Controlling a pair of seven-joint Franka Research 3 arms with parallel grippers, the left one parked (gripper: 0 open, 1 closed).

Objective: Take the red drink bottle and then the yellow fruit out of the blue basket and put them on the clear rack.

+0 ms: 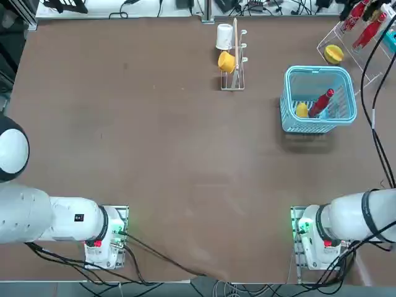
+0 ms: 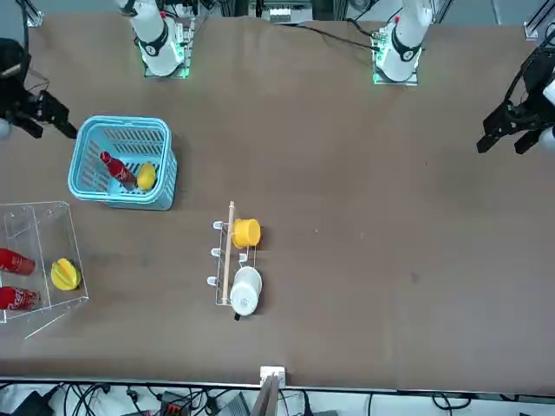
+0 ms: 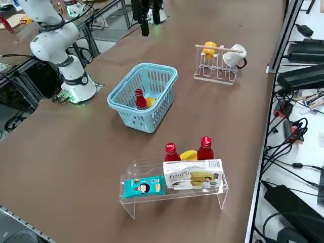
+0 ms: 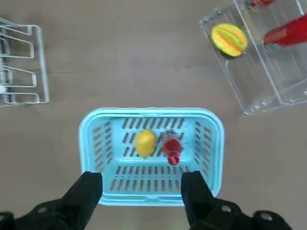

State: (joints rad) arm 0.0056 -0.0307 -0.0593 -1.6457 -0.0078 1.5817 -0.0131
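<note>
The blue basket (image 1: 318, 69) (image 2: 121, 121) (image 3: 147, 68) (image 4: 151, 112) stands at the far right of the table. Inside it the red drink bottle (image 1: 322, 102) (image 2: 117, 169) (image 3: 140, 98) (image 4: 171, 146) leans with its cap up, and the yellow fruit (image 1: 301, 110) (image 2: 146, 177) (image 3: 150, 102) (image 4: 145, 143) lies right beside it. My right gripper (image 2: 52, 128) (image 4: 143, 191) hangs high above the basket, open and holding nothing. Beyond the basket is the clear rack (image 1: 352, 49) (image 2: 43, 217) (image 3: 172, 195) (image 4: 268, 81).
The rack holds two other red bottles (image 3: 205, 148), a flatter ringed yellow fruit (image 1: 333, 54) (image 4: 229, 39) and two flat packets (image 3: 192, 179). A wire cup stand (image 1: 232, 55) (image 2: 230, 260) (image 3: 217, 63) with a yellow-orange cup and a white cup stands at mid-table.
</note>
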